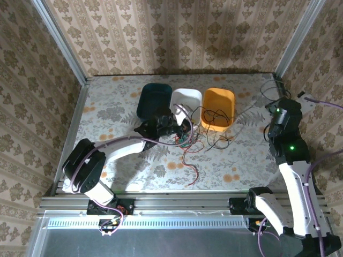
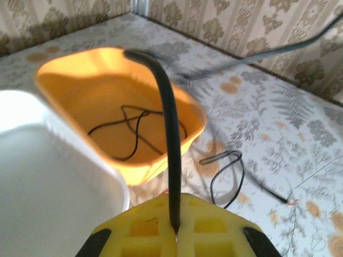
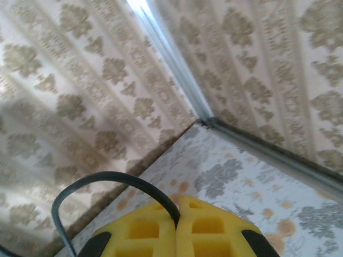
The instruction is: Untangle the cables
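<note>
Sorting thin wires on a floral-patterned table [image 1: 112, 107], we look, by our reading, no more than partway through the untangling. Our left gripper [image 2: 176, 214], reaching to just in front of the white bin [image 1: 187, 96], has its yellow fingers pressed together on a black cable [image 2: 167, 107] that rises from the seam between them and arches up in front of the orange bin [image 2: 59, 69]. One black wire [image 2: 134, 131] already lies loose and alone inside that orange bin, which we count as a strand freed. The white bin appears bare, and we cannot tell what, if anything, the dark bin [image 1: 153, 99] on the left holds. The main tangle [image 1: 186, 140] of red, black and green cables sits on the table just before the white and orange bins, knotted, with a red strand [image 1: 184, 158] trailing toward our bases and a black loop [image 2: 228, 171] lying beside the orange bin. Our right gripper [image 3: 177, 211], raised well apart near the table's far right corner, also has its fingers closed, and a dark cable [image 3: 107, 179] curving out of their seam appears pinched there. Most of the separating, as we judge it, is left to do: the red and green strands are not yet pulled clear of the heap.
</note>
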Controlling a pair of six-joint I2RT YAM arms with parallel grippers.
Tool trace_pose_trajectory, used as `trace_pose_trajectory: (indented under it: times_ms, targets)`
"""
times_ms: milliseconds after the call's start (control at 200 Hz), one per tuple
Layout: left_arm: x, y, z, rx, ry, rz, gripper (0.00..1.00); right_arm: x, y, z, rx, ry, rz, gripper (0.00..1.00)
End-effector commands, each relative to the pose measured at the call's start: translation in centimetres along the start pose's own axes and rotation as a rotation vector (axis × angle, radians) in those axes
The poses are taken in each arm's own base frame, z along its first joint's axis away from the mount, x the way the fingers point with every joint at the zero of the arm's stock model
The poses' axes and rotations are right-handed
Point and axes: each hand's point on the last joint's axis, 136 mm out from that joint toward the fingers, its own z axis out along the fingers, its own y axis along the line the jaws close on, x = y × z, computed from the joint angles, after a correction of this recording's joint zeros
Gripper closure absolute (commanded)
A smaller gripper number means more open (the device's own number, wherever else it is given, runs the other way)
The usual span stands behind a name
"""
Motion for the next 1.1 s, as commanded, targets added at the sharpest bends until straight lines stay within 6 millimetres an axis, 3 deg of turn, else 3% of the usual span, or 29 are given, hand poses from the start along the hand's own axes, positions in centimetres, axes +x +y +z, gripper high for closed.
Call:
trace_pose_trajectory:
  times_ms: [0,160,325,535,740,825,895,985,1095]
  targets:
    - [0.3,1.8,-1.6,-0.067,-0.028,0.005,1.00,-1.7,-1.4,-0.3,0.021,-0.020,0.069,1.00]
    - [1.4,2.2,-3.1,-0.082,-0.002,0.018,1.00,-3.9,-2.4,-0.2,0.032,-0.053,0.108,1.00]
    - [2.4,2.8,-3.7,-0.105,0.011,-0.005,1.00,-5.3,-1.1,0.0,-0.028,-0.057,0.092,1.00]
    - [3.4,8.3,-7.1,-0.346,-0.108,-0.162,1.00,-8.2,-2.8,-1.5,0.040,-0.153,0.103,1.00]
    - [3.5,6.3,-6.5,-0.237,-0.057,-0.107,1.00,-10.3,-3.4,-2.2,0.078,-0.211,0.065,1.00]
    - [3.4,5.3,-6.2,-0.184,-0.049,-0.083,1.00,-11.2,-1.0,-2.4,-0.027,-0.213,0.018,1.00]
    - [3.1,4.0,-5.6,-0.118,-0.036,-0.058,1.00,-10.7,2.3,-2.2,-0.190,-0.166,-0.009,1.00]
    - [2.3,1.9,-5.0,-0.005,-0.035,-0.024,1.00,-8.8,6.3,-1.7,-0.355,-0.058,-0.035,1.00]
    - [0.8,-0.9,-4.8,0.123,-0.097,0.072,1.00,-5.9,9.7,-0.9,-0.454,0.041,-0.094,1.00]
